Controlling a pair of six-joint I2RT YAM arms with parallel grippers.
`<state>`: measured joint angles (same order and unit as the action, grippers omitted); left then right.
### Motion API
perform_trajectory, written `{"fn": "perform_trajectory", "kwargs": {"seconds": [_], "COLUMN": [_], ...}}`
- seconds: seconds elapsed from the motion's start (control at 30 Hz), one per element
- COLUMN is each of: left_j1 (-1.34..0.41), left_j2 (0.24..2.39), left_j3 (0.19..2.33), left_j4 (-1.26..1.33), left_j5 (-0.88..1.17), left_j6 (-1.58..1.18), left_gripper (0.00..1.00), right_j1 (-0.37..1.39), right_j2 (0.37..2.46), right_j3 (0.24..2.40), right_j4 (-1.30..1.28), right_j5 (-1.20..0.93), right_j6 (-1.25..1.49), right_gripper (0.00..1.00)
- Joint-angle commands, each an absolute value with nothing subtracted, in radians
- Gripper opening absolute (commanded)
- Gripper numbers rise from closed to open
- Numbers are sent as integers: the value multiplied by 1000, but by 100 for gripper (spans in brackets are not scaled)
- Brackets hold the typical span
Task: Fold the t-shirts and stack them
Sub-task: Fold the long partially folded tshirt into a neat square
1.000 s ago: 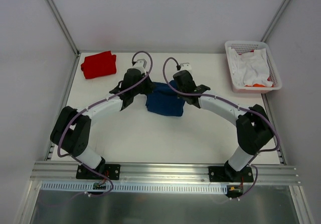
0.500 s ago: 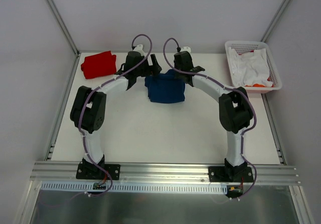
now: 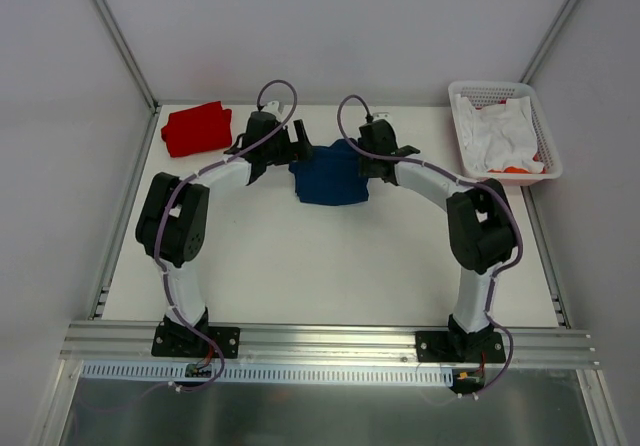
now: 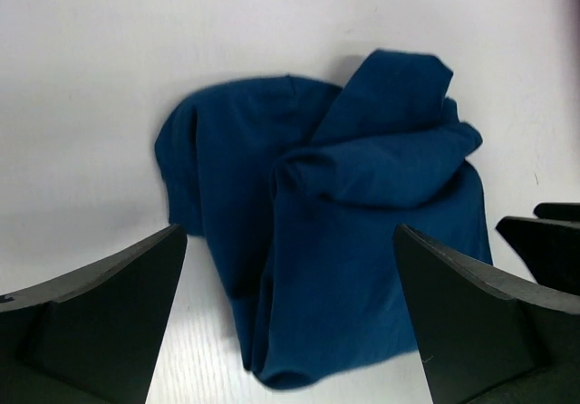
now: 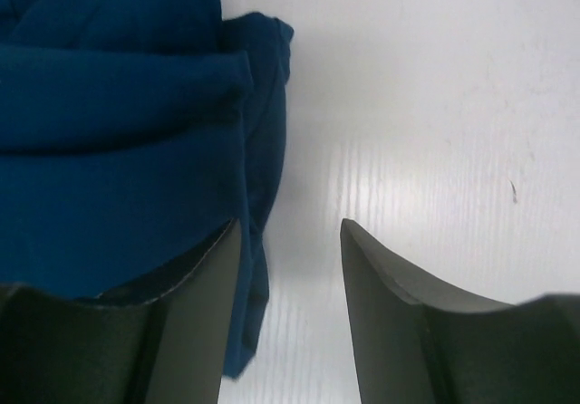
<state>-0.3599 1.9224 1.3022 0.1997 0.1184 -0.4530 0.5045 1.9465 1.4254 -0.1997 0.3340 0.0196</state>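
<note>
Along the near edge of the table [image 3: 300, 266], both arms are bolted down, and they reach toward the far side, curving inward. Past the middle of the surface lies the navy shirt [image 3: 332, 176], a rumpled, roughly folded bundle with no print showing. The left gripper [image 3: 300, 144] hangs at its far left corner and the right gripper [image 3: 360, 156] at its far right corner.

From overhead the fingers are too small to judge. The left wrist camera shows its jaws spread wide, with the bundle lying loose on the table between them, gripping nothing. The right wrist camera shows a narrower gap with bare table in it, one finger [image 5: 195, 313] over the shirt's edge and nothing pinched.

Only the overhead view shows the red shirt [image 3: 197, 128], folded at the far left corner, and a basket [image 3: 470, 166] holding white cloth [image 3: 505, 136] at the far right corner.
</note>
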Motion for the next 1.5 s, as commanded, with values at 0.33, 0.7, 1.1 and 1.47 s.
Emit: {"fn": "perform_trajectory", "kwargs": {"seconds": [0.33, 0.7, 1.1, 1.47], "left_j1": [-417, -347, -261, -259], "left_j2": [1785, 1822, 1928, 2103], "left_j3": [1310, 1169, 1106, 1112], "left_j4": [227, 253, 408, 604], "left_j5": [201, 144, 359, 528], "left_j6": [-486, -546, -655, -799], "left_gripper": [99, 99, 99, 99], "right_j1": [506, 500, 502, 503], "right_j2": [1723, 1560, 1418, 1370], "right_j3": [1336, 1233, 1160, 1141], "right_j4": [-181, -181, -179, -195], "right_j5": [318, 291, 262, 279], "right_j6": [72, 72, 98, 95], "right_gripper": [51, 51, 51, 51]}}
